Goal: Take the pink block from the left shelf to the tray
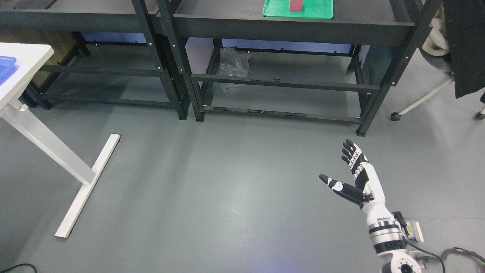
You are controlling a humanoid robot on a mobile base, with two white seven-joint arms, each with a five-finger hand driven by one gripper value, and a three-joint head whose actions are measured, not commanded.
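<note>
Overhead, the pink block (296, 5) lay on the green tray (318, 11) atop the right-hand shelf (291, 28). Well below, the right hand (354, 178) hung above the grey floor (212, 189), its fingers (350, 151) spread wide, thumb splayed, holding nothing.

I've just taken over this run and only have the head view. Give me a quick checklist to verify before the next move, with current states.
1. Right hand empty, fingers spread: ok.
2. Left hand in view: not ok, it is out of frame.
3. Green tray located on the right shelf: ok.
4. Pink block position: it already lies in the tray, cut by the frame's top edge.
5. Left shelf top holds another block: cannot tell, barely in view.
6. Floor between hand and shelves clear: ok.
</note>
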